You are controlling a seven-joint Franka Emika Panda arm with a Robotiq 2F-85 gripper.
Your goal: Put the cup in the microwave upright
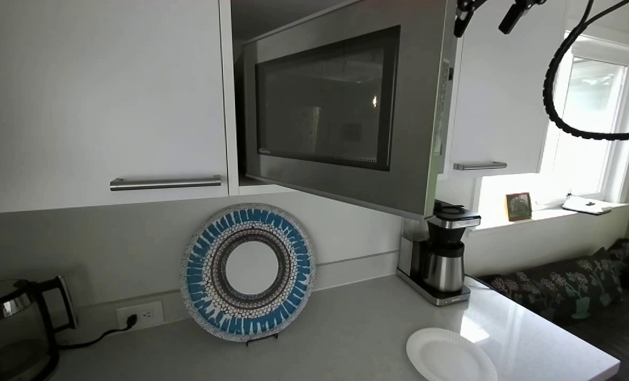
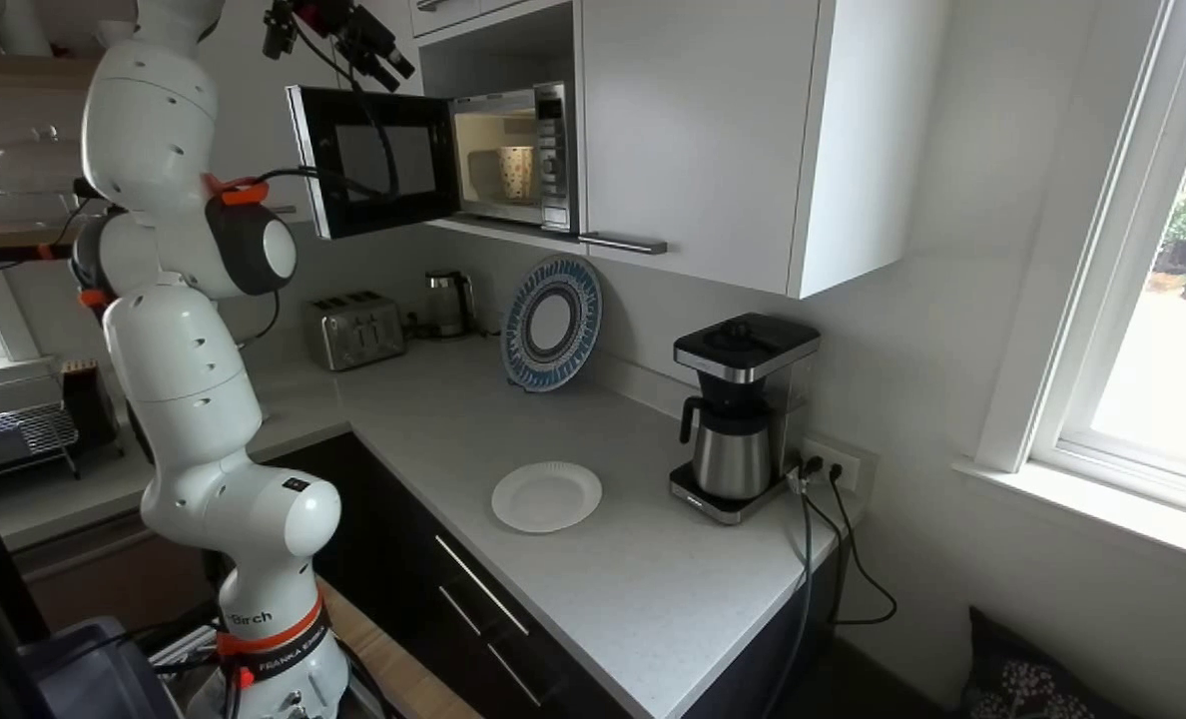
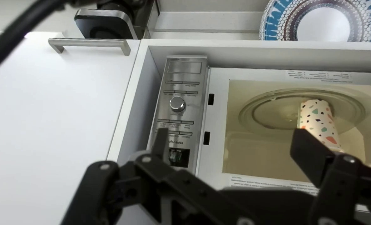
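Observation:
The cup, pale with coloured specks, stands upright on the glass turntable inside the lit microwave; it shows in an exterior view (image 2: 516, 172) and in the wrist view (image 3: 318, 122). The microwave is silver-grey (image 2: 553, 160), and its door (image 1: 420, 121) is swung wide open. In an exterior view the door hides the inside. My gripper (image 3: 230, 132) is open and empty, in front of the microwave opening and apart from the cup. One finger hides part of the cup's rim end in the wrist view, which stands upside down. The gripper also shows high up in both exterior views (image 1: 482, 26) (image 2: 336, 55).
The open door (image 2: 383, 155) juts out beside the arm. White cabinet doors (image 2: 693, 130) flank the microwave niche. Below, the counter bears a coffee maker (image 2: 738, 429), a paper plate (image 2: 547, 496), a blue patterned plate (image 2: 593, 300), a toaster (image 2: 356, 330) and a kettle (image 2: 446, 303).

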